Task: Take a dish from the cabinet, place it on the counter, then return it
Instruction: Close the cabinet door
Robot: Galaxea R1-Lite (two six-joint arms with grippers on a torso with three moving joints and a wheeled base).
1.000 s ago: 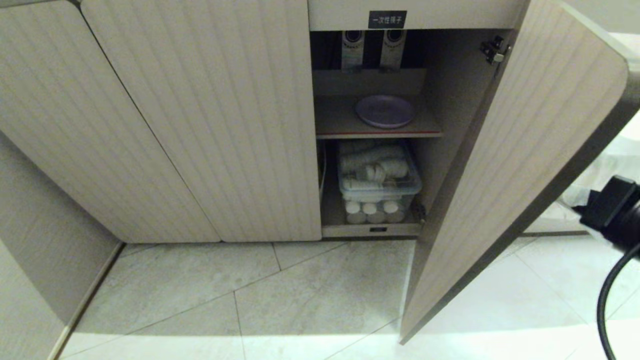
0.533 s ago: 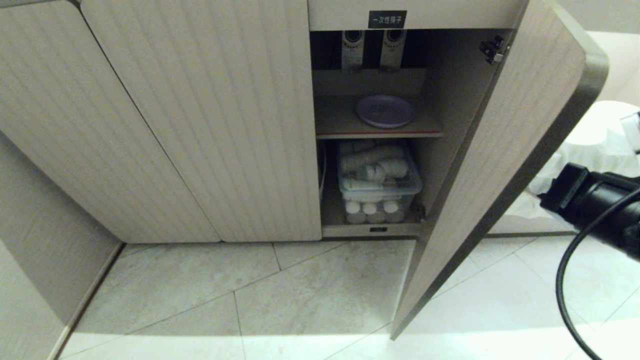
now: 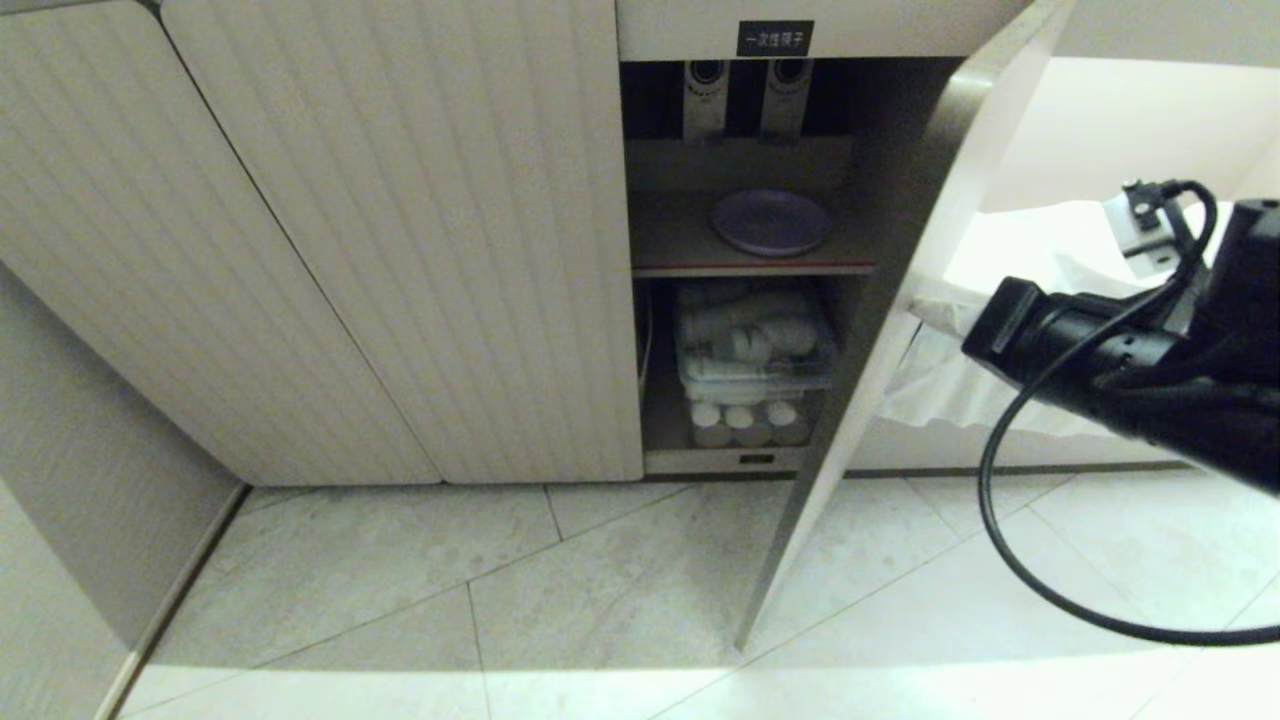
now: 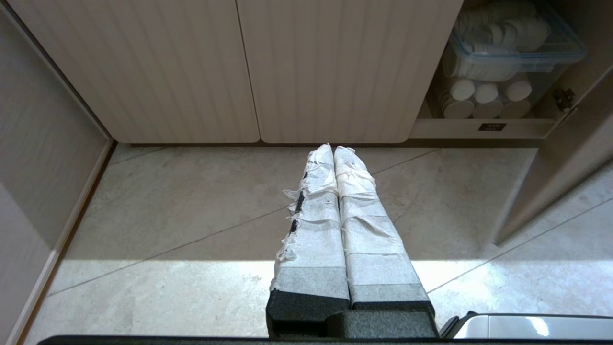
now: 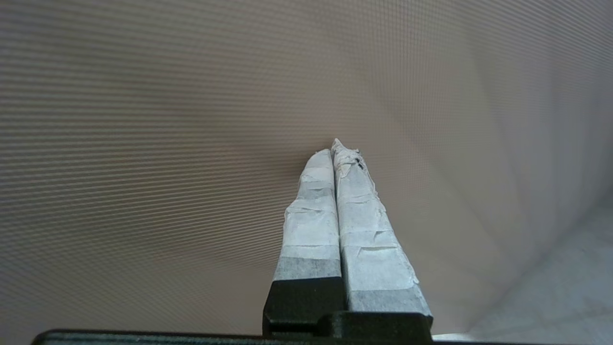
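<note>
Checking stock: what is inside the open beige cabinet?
Inside the ribbed beige cabinet, a round lavender plastic plate lies on the upper shelf. Below, a clear lidded bin holds white rolls, above more white rolls. The swinging door hides the compartment's right side.

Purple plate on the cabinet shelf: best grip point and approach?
Pinch the dish by its near rim, coming straight in through the cabinet opening from the front. It lies flat on the shelf, so only the low raised rim gives the fingers something to close on, probably.
</note>
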